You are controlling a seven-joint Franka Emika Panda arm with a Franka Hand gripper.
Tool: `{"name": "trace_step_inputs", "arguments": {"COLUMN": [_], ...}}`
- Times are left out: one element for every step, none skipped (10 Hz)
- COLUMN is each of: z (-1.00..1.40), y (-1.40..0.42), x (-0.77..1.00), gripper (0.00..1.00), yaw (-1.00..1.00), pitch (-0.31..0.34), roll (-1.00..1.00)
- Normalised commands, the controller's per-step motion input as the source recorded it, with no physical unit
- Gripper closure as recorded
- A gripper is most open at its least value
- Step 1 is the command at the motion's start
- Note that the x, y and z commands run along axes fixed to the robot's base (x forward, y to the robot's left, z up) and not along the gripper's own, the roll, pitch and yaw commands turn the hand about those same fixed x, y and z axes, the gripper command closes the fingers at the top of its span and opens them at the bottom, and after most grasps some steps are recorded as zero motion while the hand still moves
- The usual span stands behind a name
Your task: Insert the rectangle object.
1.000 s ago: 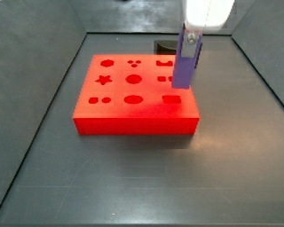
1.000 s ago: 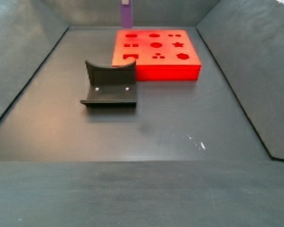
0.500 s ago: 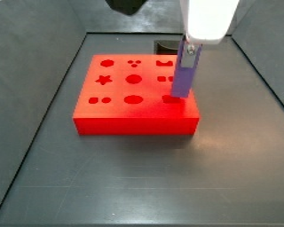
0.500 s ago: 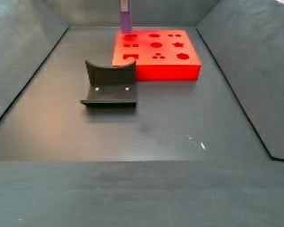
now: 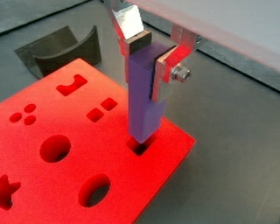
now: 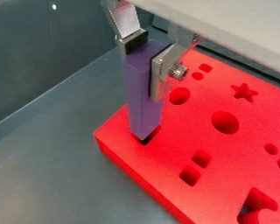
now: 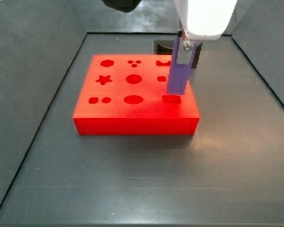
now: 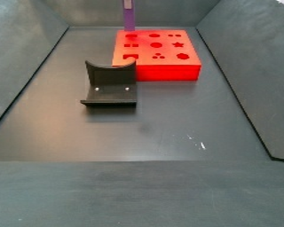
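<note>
1. Rectangle object (image 5: 145, 92), a long, slim purple-violet bar, is held upright with its lower end just above a small hole near the corner of the flat red block with shaped holes (image 5: 60, 131); both wrist views show its tip at the hole's mouth.

2. Tool (image 5: 152, 54), the arm's two-finger part, hangs directly above that corner of the block, its flat silver fingers (image 5: 130, 26) clamped on the upper end of the bar, one plate on each side.

3. Seen from a side view, the bar (image 7: 177, 71) hovers just above the block's (image 7: 127, 111) near right corner, the white wrist housing above it.

4. Elsewhere on the block, star, circle, dot and square cut-outs lie open in both wrist views.

5. Dark grey curved holder (image 8: 109, 84) sits on the dark worktop (image 8: 156, 133), close to the block (image 8: 162, 62), and shows beyond the block's far edge in a wrist view (image 5: 60, 48).
</note>
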Motion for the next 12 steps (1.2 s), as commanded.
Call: {"name": "trace_step_inputs", "arguments": {"z": [-0.08,-0.14,-0.26,-0.23,-0.22,-0.21,-0.11,-0.08,-0.11,-0.13,-0.23,-0.26], "y": [-0.06,-0.1,-0.06,-0.08,-0.04,-0.01,-0.08,-0.15,-0.1,-0.05,0.08,0.11], "x": [0.0,0.0,0.0,0.0,0.0,-0.01,-0.04,0.0,0.0,0.0,0.0,0.14], "gripper": [1.0,1.0,1.0,1.0,1.0,1.0,1.0,1.0,1.0,1.0,1.0,1.0], "yaw": [0.19,0.19,0.19,0.2,0.19,0.18,0.18,0.17,0.18,0.11,0.0,-0.09], "pitch": [0.0,0.0,0.0,0.0,0.0,0.0,0.0,0.0,-0.006,-0.019,-0.023,0.0], "roll": [0.2,0.18,0.22,0.2,0.17,0.16,0.07,0.0,-0.03,-0.08,-0.09,-0.06]}}
